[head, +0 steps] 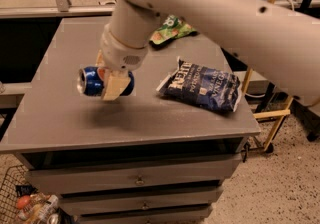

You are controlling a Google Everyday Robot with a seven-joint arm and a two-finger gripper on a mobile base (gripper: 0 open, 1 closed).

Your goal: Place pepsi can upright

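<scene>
Gripper (pixel 108 81) is over the left half of the tabletop (pixel 55 123), nearer the front edge, its fingers clamped across the pepsi can (pixel 91 81). The can is on its side, silver end toward the left edge, apparently just off the surface with its shadow underneath. Dark-blue chip bag (pixel 202 86) lies flat toward the right edge; green bag (pixel 172 29) sits near the back edge.

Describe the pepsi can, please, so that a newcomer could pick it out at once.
Look over the left half of the grey table. There the tool is shut on the pepsi can, holding it sideways with its silver top pointing left. It is small, round and blue, unlike the flat dark-blue chip bag to its right.
</scene>
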